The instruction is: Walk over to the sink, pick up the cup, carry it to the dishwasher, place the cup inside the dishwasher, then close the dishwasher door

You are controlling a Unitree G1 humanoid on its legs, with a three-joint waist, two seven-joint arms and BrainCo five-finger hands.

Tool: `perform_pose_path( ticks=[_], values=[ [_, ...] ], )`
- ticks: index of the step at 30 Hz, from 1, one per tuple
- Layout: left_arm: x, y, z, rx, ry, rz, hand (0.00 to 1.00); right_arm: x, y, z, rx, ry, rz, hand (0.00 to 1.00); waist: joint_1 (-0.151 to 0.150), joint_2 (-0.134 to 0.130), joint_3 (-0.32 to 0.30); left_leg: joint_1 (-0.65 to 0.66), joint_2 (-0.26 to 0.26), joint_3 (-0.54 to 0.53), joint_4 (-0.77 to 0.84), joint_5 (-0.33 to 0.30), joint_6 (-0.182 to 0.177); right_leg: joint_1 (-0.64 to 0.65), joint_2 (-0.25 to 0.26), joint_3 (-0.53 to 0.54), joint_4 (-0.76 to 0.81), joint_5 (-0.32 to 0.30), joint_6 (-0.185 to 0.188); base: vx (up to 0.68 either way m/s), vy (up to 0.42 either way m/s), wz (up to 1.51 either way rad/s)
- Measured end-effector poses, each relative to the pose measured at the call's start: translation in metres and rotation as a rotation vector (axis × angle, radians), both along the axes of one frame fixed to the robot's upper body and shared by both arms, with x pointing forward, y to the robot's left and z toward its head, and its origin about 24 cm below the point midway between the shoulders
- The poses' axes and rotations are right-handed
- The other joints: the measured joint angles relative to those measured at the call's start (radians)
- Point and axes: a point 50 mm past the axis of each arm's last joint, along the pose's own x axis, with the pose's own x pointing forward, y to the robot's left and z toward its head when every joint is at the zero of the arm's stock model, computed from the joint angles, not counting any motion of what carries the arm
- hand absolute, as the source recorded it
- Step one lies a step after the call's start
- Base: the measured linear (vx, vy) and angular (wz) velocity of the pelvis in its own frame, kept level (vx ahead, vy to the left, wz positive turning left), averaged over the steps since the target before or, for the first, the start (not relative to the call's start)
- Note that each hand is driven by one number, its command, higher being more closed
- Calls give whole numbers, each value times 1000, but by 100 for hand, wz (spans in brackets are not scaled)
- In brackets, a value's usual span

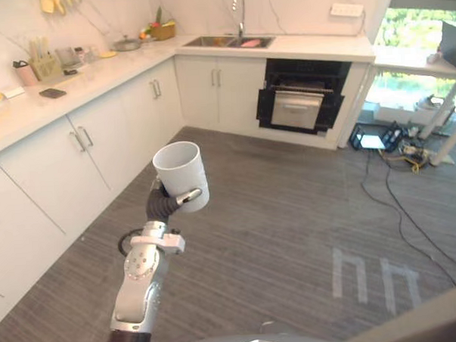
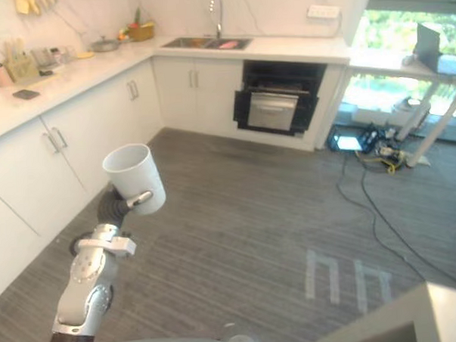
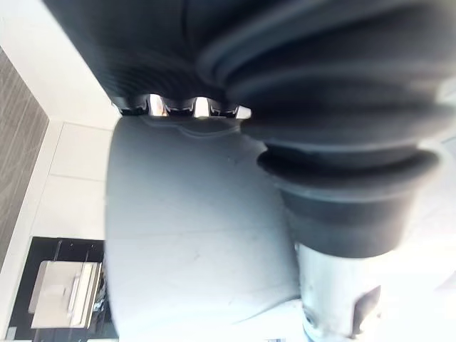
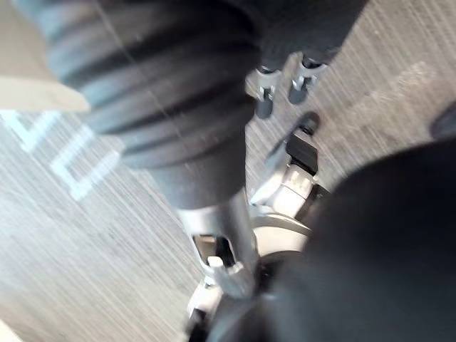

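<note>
Fingers [image 1: 190, 195] of left hand [image 1: 167, 204] curl around upright white cup [image 1: 181, 171].

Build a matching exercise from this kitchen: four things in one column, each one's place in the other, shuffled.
1. white tapered cup
2. steel double sink
3. black dishwasher
4. dark flat rectangular object

A. set into the far counter
B. lying on the left counter
C. gripped in the left hand
D. under the far counter, door open

Pairs: 1-C, 2-A, 3-D, 4-B
</note>
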Motion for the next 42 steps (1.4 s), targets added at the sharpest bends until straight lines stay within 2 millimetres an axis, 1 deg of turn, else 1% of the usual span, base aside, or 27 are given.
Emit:
perform_pose_path(
  ticks=[2, 3, 5, 7, 8, 9, 10, 11, 14, 16, 17, 18, 20, 22, 24, 27, 28, 29, 30, 32, 33, 34, 35, 37, 39, 41, 42],
  values=[
    [0, 7, -3, 7, 13, 27, 100, 0, -4, 0, -7, 9, -5, 0, 8, -4, 11, -104, 19, 37, 83, -121, 63, 53, 0, 20, -39, -4, -16, 356, -9, -26],
    [0, 12, -9, 9, 37, 48, 100, 5, -9, 0, -16, -3, -16, 0, 24, -7, 15, -163, -6, 72, 37, -212, 76, 99, -12, 48, -84, -3, -14, 382, 22, -62],
    [-3, 18, -13, 18, 51, 67, 100, 17, -16, 0, -35, -24, -12, 0, 56, -22, 24, -192, -67, 114, -220, -288, 70, 158, -46, 105, -142, -3, -4, 438, 105, -94],
    [-13, 22, -11, 17, 26, 96, 100, 44, -22, 2, -54, -101, 31, 0, 65, -17, 24, -169, -130, 101, -820, -220, 31, 199, -64, 180, -195, -9, 41, 543, 209, -102],
    [-14, 21, -10, 15, 17, 96, 100, 52, -21, 2, -58, -124, 36, 0, 65, -5, 28, -181, -129, 83, -898, -199, 17, 209, -57, 194, -206, -18, 51, 519, 287, -92],
    [-16, 22, -12, 17, 18, 94, 100, 64, -18, 2, -58, -156, 41, 0, 74, -5, 28, -189, -127, 77, -899, -83, -3, 232, -57, 233, -217, -42, 71, 544, 305, -78],
    [-18, 25, -14, 36, 25, 94, 100, 67, -11, 1, -47, -174, 33, 0, 78, -34, 21, -177, -149, 91, -849, -49, 37, 266, -90, 266, -215, -62, 86, 557, 286, -66],
    [-18, 26, -14, 41, 24, 92, 100, 68, -7, 1, -39, -184, 17, 0, 73, -49, 20, -192, -156, 93, -791, -99, 48, 271, -103, 271, -198, -60, 88, 570, 261, -31],
    [-16, 32, -16, 43, 20, 74, 100, 75, -3, 1, -36, -211, -30, 0, 71, -66, 12, -178, -170, 84, -641, -255, 80, 193, -120, 312, 79, 5, 132, 554, 284, -11],
    [-16, 49, -20, 75, 37, 116, 100, 79, 0, 0, -32, -210, -33, 0, 80, -118, 15, -23, -240, 160, -710, -299, 114, 81, -202, 313, 409, 197, 272, 571, 259, -36],
    [-16, 51, -19, 80, 36, 124, 100, 79, 0, 0, -33, -211, -35, 0, 77, -116, 17, 11, -256, 161, -720, -315, 120, 54, -230, 293, 485, 271, 272, 475, 184, -24],
    [-14, 53, -16, 92, 23, 127, 100, 77, -1, 1, -38, -214, -34, 0, 62, -114, 19, 75, -276, 160, -736, -357, 140, -11, -285, 218, 640, 299, 192, 423, 153, -5],
    [-14, 56, -15, 94, 23, 151, 100, 72, -2, 1, -47, -212, -30, 0, 50, -93, 33, 196, -278, 160, -814, -381, 140, -130, -298, 141, 777, 222, 57, 415, 133, -19],
    [-13, 57, -11, 99, 8, 168, 100, 68, -1, 2, -53, -236, -16, 0, 18, -75, 28, 279, -275, 160, -901, -382, 138, -261, -260, 83, 722, 168, 62, 390, 63, 2],
    [-11, 50, 3, 114, -50, 133, 100, 59, 3, 2, -55, -237, -21, 0, -13, -63, 29, 332, -266, 155, -969, -388, 111, -339, -212, -21, 332, 162, 84, 415, -38, 27],
    [-9, 38, 16, 101, -106, 85, 100, 52, 9, 2, -59, -252, -15, 0, -6, -74, 35, 399, -259, 149, -996, -439, 64, -285, -127, -90, -246, 301, 94, 517, -124, 11],
    [-9, 35, 17, 95, -108, 75, 100, 53, 8, 3, -68, -261, 3, 0, -7, -75, 34, 433, -259, 142, -994, -473, 57, -275, -113, -74, -277, 344, 64, 622, -145, 10],
    [-9, 30, 13, 69, -84, 70, 100, 59, 1, 6, -105, -285, 44, 0, -14, -41, 25, 476, -231, 124, -991, -507, 86, -280, -90, -76, -192, 401, 33, 665, -126, 13],
    [-9, 27, 14, 50, -84, 67, 100, 72, -6, 11, -147, -316, 88, 0, -16, -17, 25, 477, -208, 102, -914, -506, 87, -294, -88, -88, -92, 365, -17, 779, -200, 11],
    [-10, 22, 16, 27, -88, 63, 100, 88, -13, 18, -194, -356, 137, 0, -13, 7, 25, 420, -173, 76, -708, -488, 103, -280, -79, -107, -6, 263, -30, 608, -224, 12],
    [-11, 18, 17, 14, -93, 49, 100, 97, -16, 23, -225, -376, 145, 0, -9, 17, 31, 324, -129, 63, -450, -389, 60, -239, -69, -122, 19, 197, -26, 559, -222, 24],
    [-13, 14, 14, -1, -84, 37, 100, 108, -17, 28, -248, -398, 170, 0, 5, 19, 39, 201, -76, 38, -192, -173, 0, -180, -51, -121, 19, 150, -23, 559, -205, 23],
    [-14, 12, 12, -8, -77, 35, 100, 113, -17, 31, -260, -412, 188, 0, 13, 26, 44, 135, -52, 30, -66, -143, -12, -149, -36, -122, 12, 131, -27, 554, -169, 13],
    [-20, 13, 2, -18, -33, 49, 100, 131, -28, 39, -321, -444, 207, 0, 48, 40, 57, -99, -29, 23, 195, -165, 29, -6, -21, -125, -33, 67, -19, 537, -130, 5],
    [-24, 19, -4, -9, -17, 77, 100, 146, -35, 45, -384, -447, 214, 0, 79, 36, 56, -226, -28, 80, 121, -214, 54, 73, -22, -112, -86, 49, -1, 532, -112, -24],
    [-28, 25, -10, -4, 5, 109, 100, 179, -45, 66, -487, -517, 202, 0, 109, 33, 57, -289, -34, 141, -148, -250, 41, 116, -25, -68, -131, 47, 1, 618, -44, -69],
    [-31, 29, -13, -1, 19, 126, 100, 205, -52, 90, -577, -587, 181, 0, 115, 28, 57, -270, -62, 157, -440, -242, 26, 136, -32, -36, -153, 42, 9, 639, 50, -86]
  ],
)
